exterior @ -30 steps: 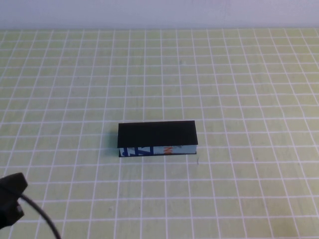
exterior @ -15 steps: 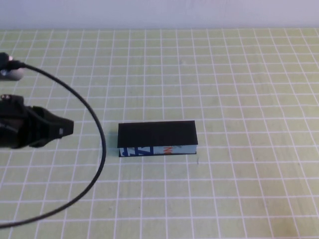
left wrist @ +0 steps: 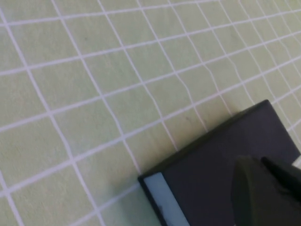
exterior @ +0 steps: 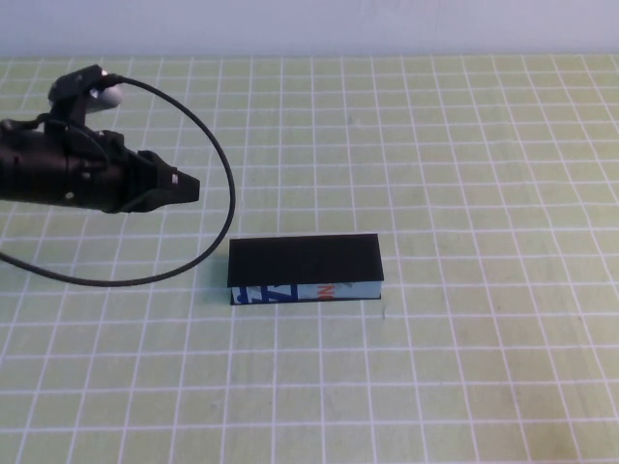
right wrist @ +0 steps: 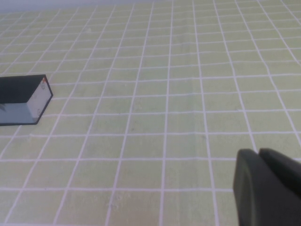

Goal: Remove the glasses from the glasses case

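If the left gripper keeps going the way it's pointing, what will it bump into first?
Probably the glasses case. The left gripper hangs up-left of it, aimed right and slightly down; its wrist view shows the closed lid just ahead. Depth is unclear, so it might pass just over. The right gripper is parked away.

The glasses case (exterior: 306,270) carries blue, white and orange print on its side, but no letters can be made out.

glasses: not visible; the glasses case (exterior: 305,269) has its lid down
case print: blue, white and orange side, lettering too small to read
left gripper (exterior: 184,186): arm cut off by high view's left edge
right gripper (right wrist: 265,186): only a dark blurred corner in right wrist view; outside high view
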{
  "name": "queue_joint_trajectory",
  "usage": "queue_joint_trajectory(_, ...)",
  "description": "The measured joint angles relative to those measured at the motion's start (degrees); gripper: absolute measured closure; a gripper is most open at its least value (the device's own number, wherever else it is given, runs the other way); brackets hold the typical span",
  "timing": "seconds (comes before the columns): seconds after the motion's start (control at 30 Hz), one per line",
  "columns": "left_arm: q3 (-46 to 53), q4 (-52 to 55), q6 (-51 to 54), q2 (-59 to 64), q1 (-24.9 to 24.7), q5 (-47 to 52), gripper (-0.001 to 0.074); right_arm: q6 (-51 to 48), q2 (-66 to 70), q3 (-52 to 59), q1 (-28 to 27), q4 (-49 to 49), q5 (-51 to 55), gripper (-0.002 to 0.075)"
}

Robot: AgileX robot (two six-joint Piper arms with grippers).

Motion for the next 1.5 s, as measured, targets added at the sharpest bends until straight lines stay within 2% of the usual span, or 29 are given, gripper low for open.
queue_joint_trajectory(0.37, -9.9, -2.3, 1.7, 12.8, 0.0, 1.3, 0.0739, 0.0, 0.0, 0.0, 0.0, 0.0, 0.0, 0.0743)
queue_joint_trajectory(0.57, -12.8, -2.4, 2.1, 16.9, -2.0, 1.3, 0.0739, 0.1, 0.0, 0.0, 0.0, 1.1, -0.3, 0.0743)
queue_joint_trajectory(0.83, -16.9, -2.6, 2.2, 22.1, -4.5, 0.8, 0.0739, 0.2, 0.0, 0.0, 0.0, 25.0, -9.3, 0.0743)
queue_joint_trajectory(1.03, -17.5, -3.1, 2.2, 25.2, -5.0, -0.1, 0.0739, 1.2, 0.0, 0.0, 0.0, 35.1, -14.8, 0.0743)
queue_joint_trajectory(1.23, -17.6, -3.3, 2.2, 27.5, -5.0, -1.3, 0.0739, 1.2, 6.4, -7.2, 0.0, 36.0, -2.6, 0.0743)
queue_joint_trajectory(1.5, -17.9, -3.3, 2.2, 28.0, -5.0, -1.6, 0.0739, -10.4, 29.6, -23.5, 0.0, 33.5, 13.8, 0.0743)
